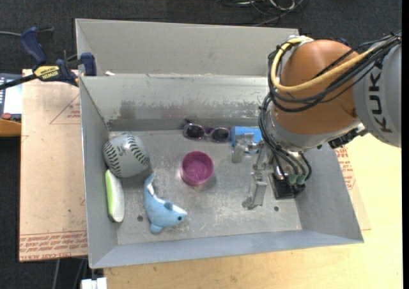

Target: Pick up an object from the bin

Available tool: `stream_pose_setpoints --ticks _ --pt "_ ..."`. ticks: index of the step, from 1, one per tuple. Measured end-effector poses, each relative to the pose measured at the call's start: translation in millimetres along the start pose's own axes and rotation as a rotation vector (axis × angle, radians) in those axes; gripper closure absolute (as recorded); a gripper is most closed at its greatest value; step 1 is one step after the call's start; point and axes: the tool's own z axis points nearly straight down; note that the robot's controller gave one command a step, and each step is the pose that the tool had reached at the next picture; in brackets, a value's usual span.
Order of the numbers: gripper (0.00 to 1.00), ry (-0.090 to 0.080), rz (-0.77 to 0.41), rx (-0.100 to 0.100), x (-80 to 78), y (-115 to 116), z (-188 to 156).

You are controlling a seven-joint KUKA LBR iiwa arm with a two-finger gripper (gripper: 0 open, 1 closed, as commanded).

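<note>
Pincer [251, 192] hung low in the right half of the bin [96, 128], above a bare patch of the grey floor. It was carried by the arm [319, 83], which entered from the right with its orange cover and cable loops. Whether the pincer stood apart or together could not be told.

Nearest to it lay 1 small blue item [246, 134] at the foot of the back wall, just behind the pincer and partly hidden by it; its kind could not be determined. Just left of that item, also along the back wall, lay 1 pair of dark sunglasses [206, 132].

1 magenta cup [197, 168] stood upright near the middle of the floor, mouth up, left of the pincer and apart from it.

At the left wall rested 1 grey baseball [125, 155] with visible stitching. Just beside it, nearer the front, 1 long white-and-green item [114, 196] lay along the same wall. 1 blue dolphin toy [163, 211] lay at the front left, between that long item and the cup. These 3 things were well apart from the pincer.
</note>
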Motion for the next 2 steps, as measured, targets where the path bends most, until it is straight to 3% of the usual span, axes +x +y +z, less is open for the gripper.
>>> stream_pose_setpoints --ticks 1,2 --pt "0.00 -0.008 0.002 0.000 -1.3 0 -4" --pt "0.00 -0.010 -0.184 0.000 -40.4 25 78"
